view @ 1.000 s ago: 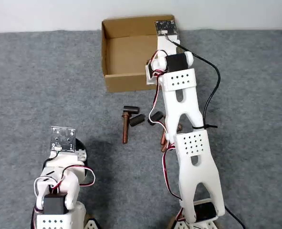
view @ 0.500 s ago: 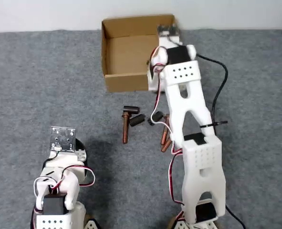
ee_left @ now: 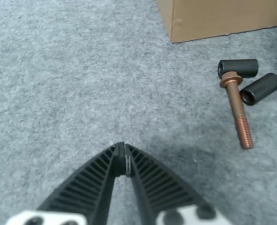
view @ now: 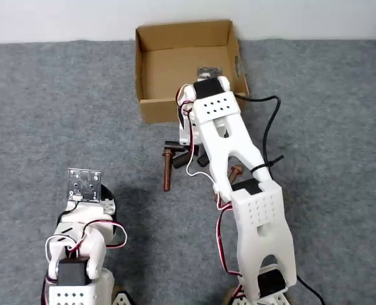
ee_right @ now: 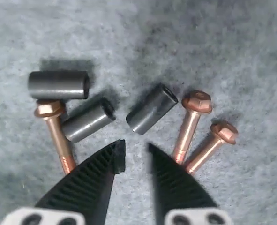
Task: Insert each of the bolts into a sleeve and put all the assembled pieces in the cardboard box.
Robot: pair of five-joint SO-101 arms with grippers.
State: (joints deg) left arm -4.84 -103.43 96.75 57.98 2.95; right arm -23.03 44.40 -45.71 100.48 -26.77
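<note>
My right claw [ee_right: 134,152] hangs spread just over the loose parts, lined up on the nearest sleeve [ee_right: 151,108], which I judge is my next pick; no bolt sits in a sleeve yet. One bolt [ee_right: 54,133] lies against a second sleeve [ee_right: 58,84], crowding that side; the paired bolts [ee_right: 192,122] have open counter [view: 340,127] beyond. The cardboard box [view: 162,109] stands near, front wall facing the pile. My left claw [ee_left: 121,152] is pressed together, parked well apart.
</note>
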